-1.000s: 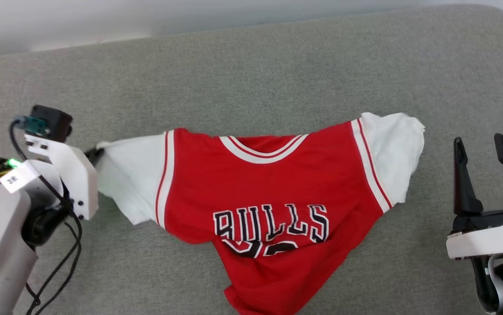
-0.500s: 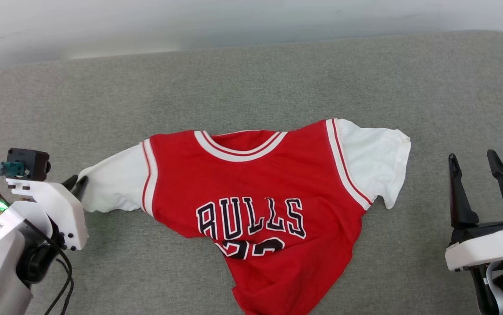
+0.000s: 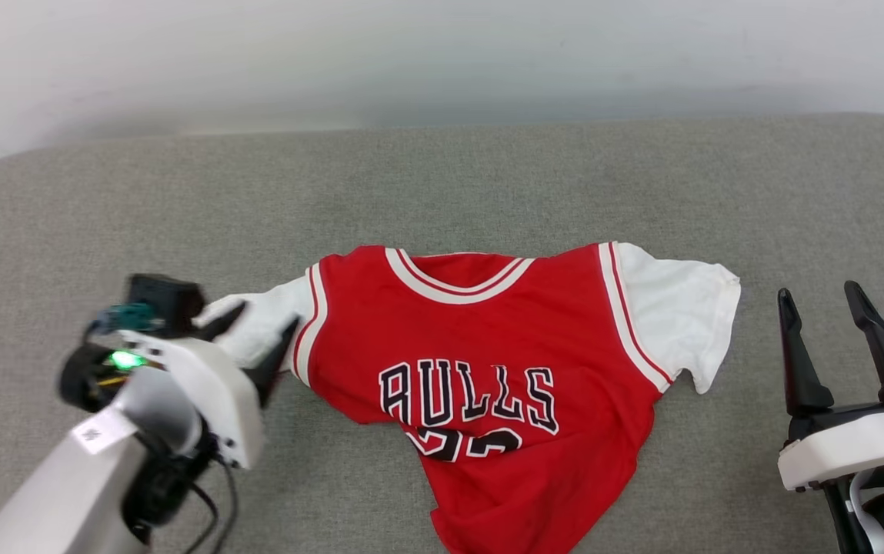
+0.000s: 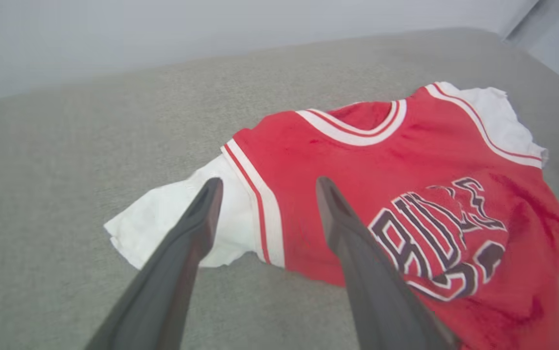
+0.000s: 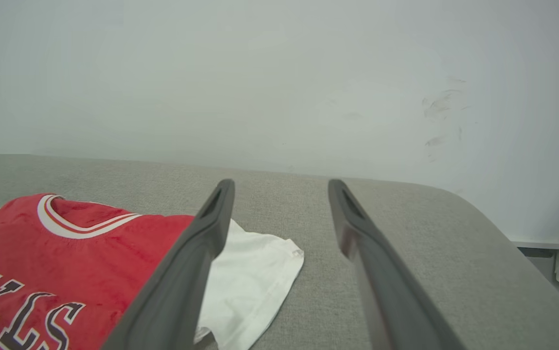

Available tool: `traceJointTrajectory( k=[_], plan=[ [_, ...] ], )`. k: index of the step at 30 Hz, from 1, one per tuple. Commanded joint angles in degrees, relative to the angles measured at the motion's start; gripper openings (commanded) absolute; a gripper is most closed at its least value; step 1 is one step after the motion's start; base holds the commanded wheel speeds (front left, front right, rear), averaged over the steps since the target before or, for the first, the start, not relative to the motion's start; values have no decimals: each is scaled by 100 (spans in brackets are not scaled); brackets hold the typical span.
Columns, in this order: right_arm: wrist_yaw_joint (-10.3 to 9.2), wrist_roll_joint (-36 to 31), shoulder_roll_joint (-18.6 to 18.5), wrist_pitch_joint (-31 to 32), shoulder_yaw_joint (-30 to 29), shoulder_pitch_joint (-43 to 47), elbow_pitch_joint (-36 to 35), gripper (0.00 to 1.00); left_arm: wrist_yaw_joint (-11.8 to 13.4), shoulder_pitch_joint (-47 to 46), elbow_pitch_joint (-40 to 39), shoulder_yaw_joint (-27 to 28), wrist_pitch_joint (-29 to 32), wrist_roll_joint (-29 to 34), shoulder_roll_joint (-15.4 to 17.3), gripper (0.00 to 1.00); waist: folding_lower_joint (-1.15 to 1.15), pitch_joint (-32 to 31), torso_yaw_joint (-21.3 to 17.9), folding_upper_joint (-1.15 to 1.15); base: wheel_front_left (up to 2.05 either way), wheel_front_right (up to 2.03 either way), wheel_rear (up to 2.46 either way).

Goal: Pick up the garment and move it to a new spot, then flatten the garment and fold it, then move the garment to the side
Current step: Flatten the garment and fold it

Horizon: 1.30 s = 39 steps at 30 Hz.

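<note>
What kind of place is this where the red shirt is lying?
Probably an indoor test room or lab: a grey cloth-covered padded surface with rounded corners, a bare scuffed white wall behind it, and a red shirt laid out on it.

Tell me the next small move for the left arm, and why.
Probably swing the left gripper toward the lower part of the garment to start flattening. Its jaws stand open over the white sleeve, holding nothing, and the shirt's bottom lies bunched and skewed, the number half hidden. The right gripper stands open, apart from the cloth.
</note>
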Motion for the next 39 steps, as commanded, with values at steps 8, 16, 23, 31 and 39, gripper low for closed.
traceJointTrajectory(
  k=[8,16,23,31,39],
  plan=[
    [-3,38,-17,43,134,86,-86,100,237,-122,-1171,-777,1834,-257,-227,100,0,50,-69,0,0,0,0],
    [-3,52,51,-36,174,-43,-38,100,443,-338,-845,-1487,2357,309,-548,100,0,432,-308,0,0,0,0],
    [-4,-87,79,-178,112,-129,-66,100,515,-662,-383,-2017,2704,1022,-566,100,0,665,-413,0,0,0,0],
    [-3,-122,158,-196,158,-183,-24,100,204,-720,91,-2320,2937,882,-865,38,0,762,-418,0,0,0,0],
    [-3,-104,112,-173,201,-108,126,100,-301,-531,-89,-2650,3110,574,-1039,0,0,484,-297,0,0,0,0]
  ],
)
